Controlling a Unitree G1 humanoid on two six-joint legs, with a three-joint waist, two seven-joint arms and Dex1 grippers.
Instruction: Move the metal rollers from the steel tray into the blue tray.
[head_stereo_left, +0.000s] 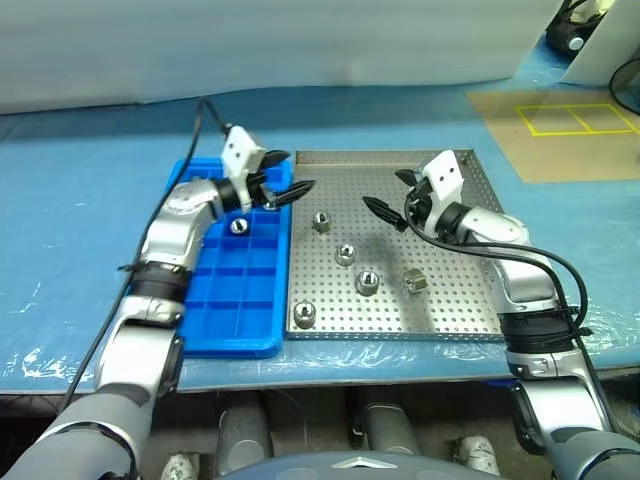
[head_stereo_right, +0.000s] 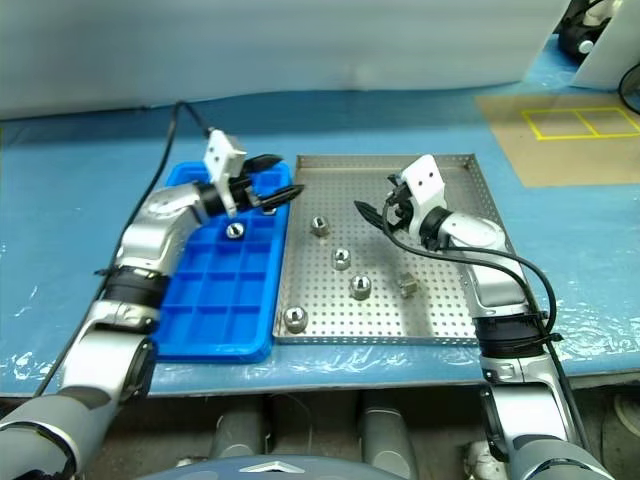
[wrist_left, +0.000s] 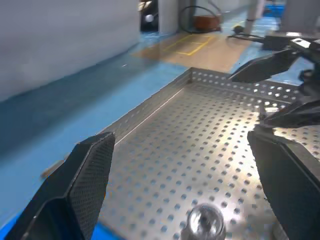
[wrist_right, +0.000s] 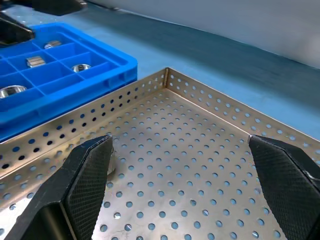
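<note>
Nearest us, five rollers (head_stereo_left: 367, 282) lie below and left of our right gripper (head_stereo_left: 388, 196), the nearer one; both grippers gape wide, empty; left gripper (head_stereo_left: 285, 180) hovers over blue tray (head_stereo_left: 232, 340).

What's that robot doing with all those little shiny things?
The robot is moving small shiny metal rollers from the big silver perforated steel tray into the bright blue plastic tray with little square compartments. Five rollers lie on the steel tray, and a few already sit in the blue tray's far compartments. Right now neither gripper holds anything. The left gripper hangs open over the blue tray's far end, and the right gripper hangs open above the steel tray.
</note>
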